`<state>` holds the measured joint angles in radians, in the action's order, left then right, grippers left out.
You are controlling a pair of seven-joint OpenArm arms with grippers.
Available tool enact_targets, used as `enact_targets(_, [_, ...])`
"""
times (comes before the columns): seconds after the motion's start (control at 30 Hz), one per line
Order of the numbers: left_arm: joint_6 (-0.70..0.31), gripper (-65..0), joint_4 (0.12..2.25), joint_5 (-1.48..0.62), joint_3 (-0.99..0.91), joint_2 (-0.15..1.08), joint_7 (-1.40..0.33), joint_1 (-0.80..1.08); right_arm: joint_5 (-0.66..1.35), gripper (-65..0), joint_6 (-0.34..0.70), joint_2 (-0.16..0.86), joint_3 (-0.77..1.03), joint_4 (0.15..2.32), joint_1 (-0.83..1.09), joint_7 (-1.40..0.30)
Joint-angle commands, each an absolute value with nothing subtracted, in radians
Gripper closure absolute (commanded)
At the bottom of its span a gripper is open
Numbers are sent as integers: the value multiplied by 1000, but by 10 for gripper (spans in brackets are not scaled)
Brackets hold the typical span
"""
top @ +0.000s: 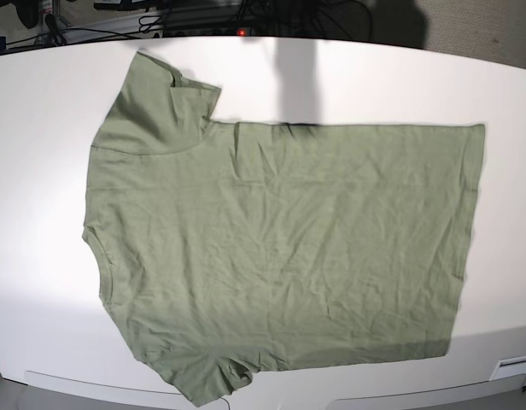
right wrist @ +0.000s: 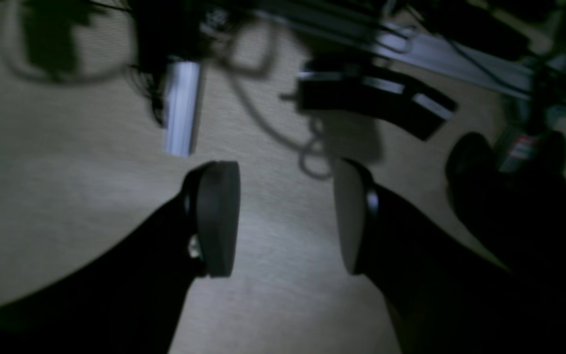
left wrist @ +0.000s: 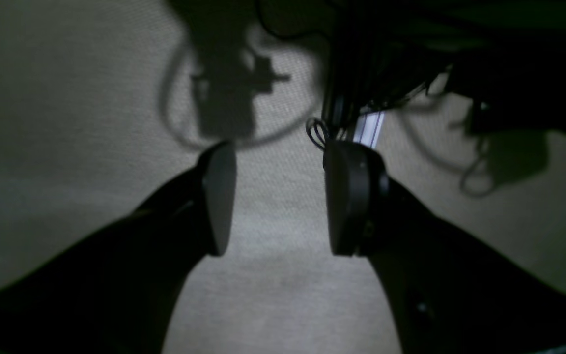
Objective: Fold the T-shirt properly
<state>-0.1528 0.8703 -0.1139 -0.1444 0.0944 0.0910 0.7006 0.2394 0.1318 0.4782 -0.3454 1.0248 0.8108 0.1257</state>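
Two grippers hang with their jaws apart and nothing between them, each seen only from its own wrist camera. The left gripper (left wrist: 275,196) shows two dark rounded fingers (left wrist: 220,196) with a clear gap, and under that gap lies a pale, finely textured floor (left wrist: 283,295). Ahead of its tips a shadow of an arm and a looping cable falls on that floor, and up and to the right of the tips stands a dark frame with a bundle of cables (left wrist: 361,83). The right gripper (right wrist: 288,216) is likewise parted and empty, its pads (right wrist: 219,216) well apart over the same pale floor. Beyond its left finger stands a short bright metal bar (right wrist: 182,108), and farther ahead and to the right runs a long metal rail (right wrist: 435,49) with dark parts and cables; this view is blurred, so finer detail cannot be told. Neither gripper appears in the base view, so how far each stands from the T-shirt cannot be told. There the T-shirt (top: 289,239) lies spread flat and wrinkled on the white table (top: 41,111), unfolded, with its sleeves toward the left of that view and its straight hem toward the right, one sleeve reaching the table's near edge.
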Motion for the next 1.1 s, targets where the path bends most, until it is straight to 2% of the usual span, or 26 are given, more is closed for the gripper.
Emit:
enact_targets(0.0, [-150, -294, 936, -130, -147, 101, 92, 751, 242, -316, 134, 502, -326, 1077, 862, 137])
enact_targets(0.23, [-150, -294, 1379, -140, -147, 101, 38, 997, 209, -316, 134, 529, -202, 1429, 1091, 139])
enact_targets(0.33, [-150, -294, 1528, -139, -147, 105, 36, 1057, 129, -316, 134, 529, -162, 1520, 1101, 138])
enact_targets(0.47, [-150, -294, 1677, -138, -147, 143, -4, 1094, 130, -316, 135, 529, -124, 1617, 1101, 137])
enact_targets(0.67, [-150, -294, 1787, -127, -148, 190, -87, 1097, 83, -316, 134, 529, -97, 1757, 1096, 137])
enact_targets(0.87, [-150, -294, 1821, -49, -150, 189, -93, 1097, -1, -316, 134, 529, -97, 1887, 1096, 136])
enact_targets(1.07, [-150, -294, 1870, -23, -150, 190, -184, 1098, -2, -316, 134, 529, -97, 1979, 1095, 135])
